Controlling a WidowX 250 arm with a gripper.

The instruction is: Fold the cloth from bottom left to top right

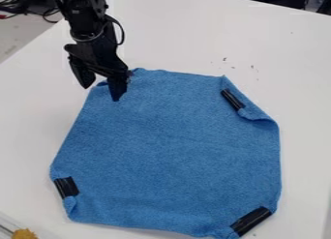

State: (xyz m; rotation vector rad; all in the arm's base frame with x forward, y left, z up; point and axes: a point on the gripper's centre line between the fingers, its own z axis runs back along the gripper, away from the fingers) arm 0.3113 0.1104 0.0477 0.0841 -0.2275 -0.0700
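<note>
at upper left of blue cloth [171,146], gripper [101,93] is hanging, fingers parted. cloth is lying spread on table [213,20]. closing there is probably risking wrong-corner fold, bottom left being well apart.

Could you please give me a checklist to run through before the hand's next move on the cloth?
1. Hand open: ok, its fingers are apart.
2. Hand at the bottom-left corner: not ok, it is at the top-left.
3. Hand clear of the cloth: cannot tell, one finger overlaps it in view.
4. Cloth still to be folded across: ok, it lies spread out.
5. Bottom-left corner loose from the table: cannot tell, black tape sits there.
</note>
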